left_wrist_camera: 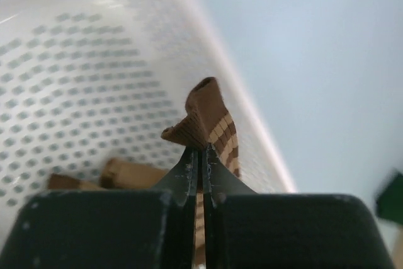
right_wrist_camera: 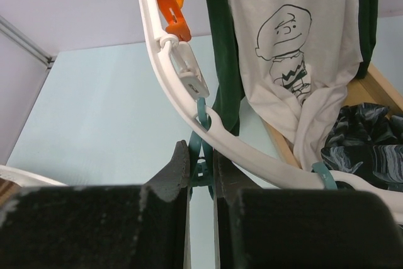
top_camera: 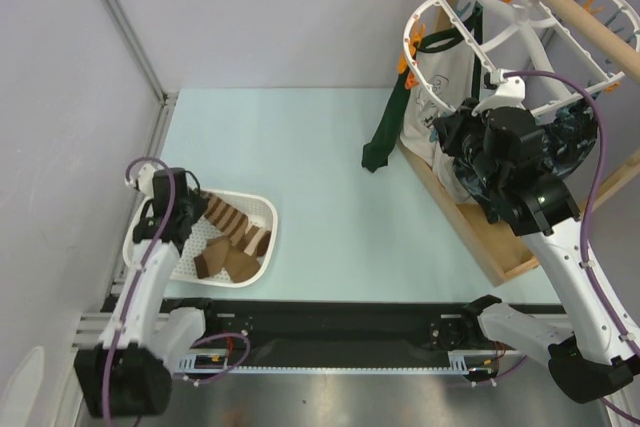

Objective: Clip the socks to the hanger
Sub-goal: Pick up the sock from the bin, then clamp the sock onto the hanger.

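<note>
Inside the white basket (top_camera: 268, 209), the left gripper (left_wrist_camera: 203, 150) has its jaws pressed together on one brown striped sock (left_wrist_camera: 211, 114). The cloth stands up in a fold just in front of the fingertips, so the pinch is at an edge. I think this lets the sock hang long, so it is easy to offer to a clip. More socks (top_camera: 232, 252) lie below and beside this hand, on the basket floor. Far to the other side, the right gripper (right_wrist_camera: 201, 155) is closed on a teal clip (right_wrist_camera: 203, 121) that hangs from the rim of the hanger (right_wrist_camera: 271, 167) just above its fingers. Probably it holds this clip to keep it steady, or to squeeze it open, for the coming sock. A white shirt (right_wrist_camera: 283, 42) hangs to the right of that hand.
</note>
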